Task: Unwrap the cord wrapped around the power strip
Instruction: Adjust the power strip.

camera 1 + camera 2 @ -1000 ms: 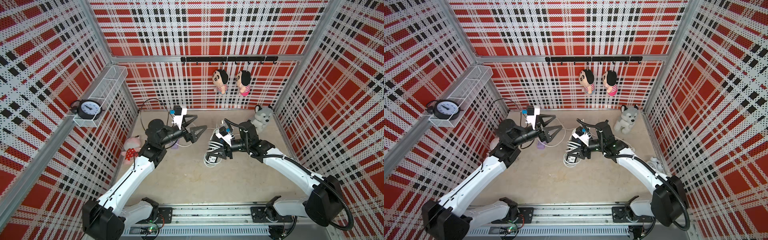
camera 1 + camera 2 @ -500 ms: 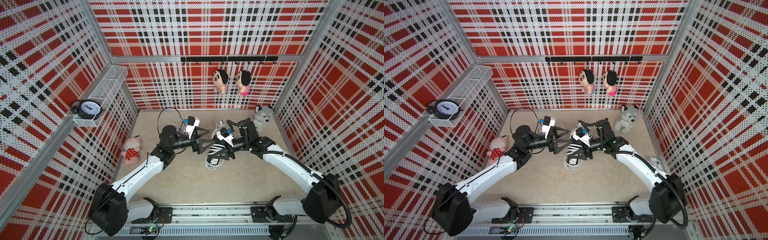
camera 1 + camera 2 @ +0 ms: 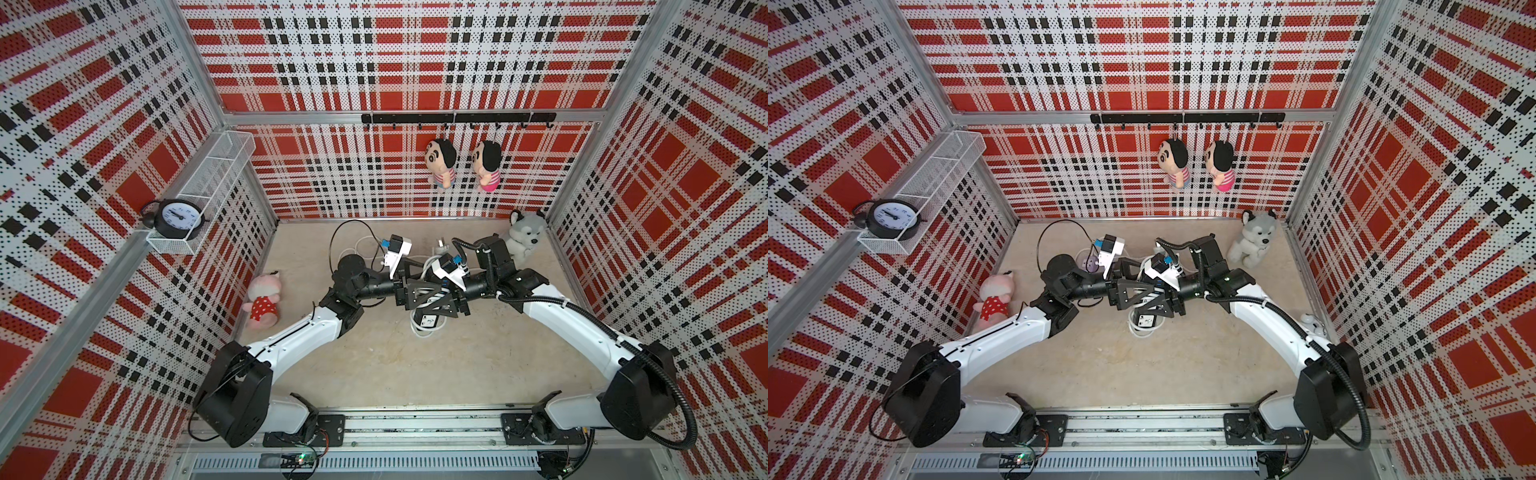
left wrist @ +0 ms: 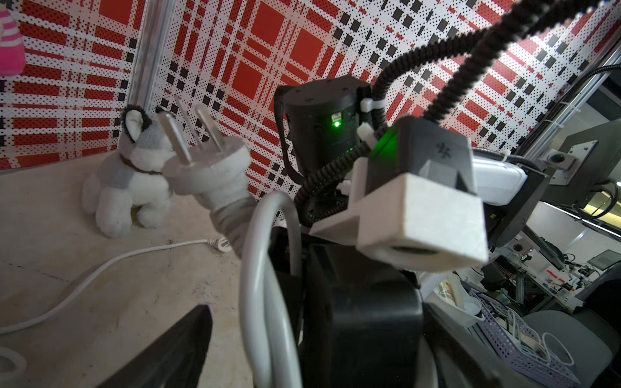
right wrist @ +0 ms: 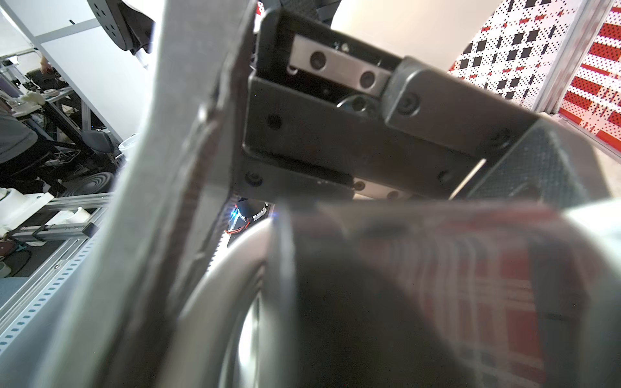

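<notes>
Nearest me, past the metal base rail (image 3: 415, 428), both white arms reached inward over the beige stone-look desk (image 3: 415, 374) and met at its middle. Under the two wrists sat the oblong power strip (image 3: 428, 321), its white end face turned toward me; I could not tell whether it rested on the desk or hung just above it. The right jaws were clamped on the power strip. The left jaws stood wide apart, pressed in close against it from the other side. The thick white round cord (image 4: 265, 285) rose in a loop right in front of the left wrist camera, and more loops sagged below the strip's near end. Just beyond, the white three-pin plug (image 4: 205, 168) pointed its pins upward. Off to the left lay a pink plush pig in a red spotted dress (image 3: 262, 297). In the far right corner sat a grey-and-white husky plush (image 3: 524, 237), and two dark-haired dolls (image 3: 440, 162) hung on the back wall.
</notes>
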You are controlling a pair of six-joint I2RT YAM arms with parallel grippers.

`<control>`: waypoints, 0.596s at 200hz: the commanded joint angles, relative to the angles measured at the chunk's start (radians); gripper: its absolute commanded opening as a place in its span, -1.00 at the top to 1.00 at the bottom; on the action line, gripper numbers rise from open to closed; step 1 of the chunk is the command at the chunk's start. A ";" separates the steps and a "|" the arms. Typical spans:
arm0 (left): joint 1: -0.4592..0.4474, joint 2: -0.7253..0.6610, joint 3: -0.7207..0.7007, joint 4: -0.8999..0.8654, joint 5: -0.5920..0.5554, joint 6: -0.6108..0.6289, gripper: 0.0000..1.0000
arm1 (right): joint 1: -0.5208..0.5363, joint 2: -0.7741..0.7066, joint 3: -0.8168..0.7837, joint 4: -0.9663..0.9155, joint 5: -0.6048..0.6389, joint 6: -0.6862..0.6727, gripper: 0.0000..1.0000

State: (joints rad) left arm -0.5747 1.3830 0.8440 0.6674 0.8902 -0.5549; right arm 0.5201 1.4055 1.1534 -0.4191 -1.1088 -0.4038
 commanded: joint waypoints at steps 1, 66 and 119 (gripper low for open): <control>-0.013 0.009 0.038 0.034 -0.005 -0.014 -0.75 | -0.005 0.020 0.057 -0.013 -0.070 -0.043 0.43; -0.013 0.050 0.047 0.037 -0.039 -0.042 0.45 | 0.006 0.073 0.116 -0.083 -0.013 -0.055 0.05; 0.028 0.035 0.001 0.068 -0.120 -0.102 1.00 | -0.043 0.002 0.105 0.045 0.219 0.148 -0.99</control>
State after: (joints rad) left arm -0.5678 1.4200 0.8677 0.6952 0.8455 -0.6312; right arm 0.5068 1.4746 1.2491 -0.4801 -1.0183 -0.3851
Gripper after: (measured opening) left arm 0.434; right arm 0.986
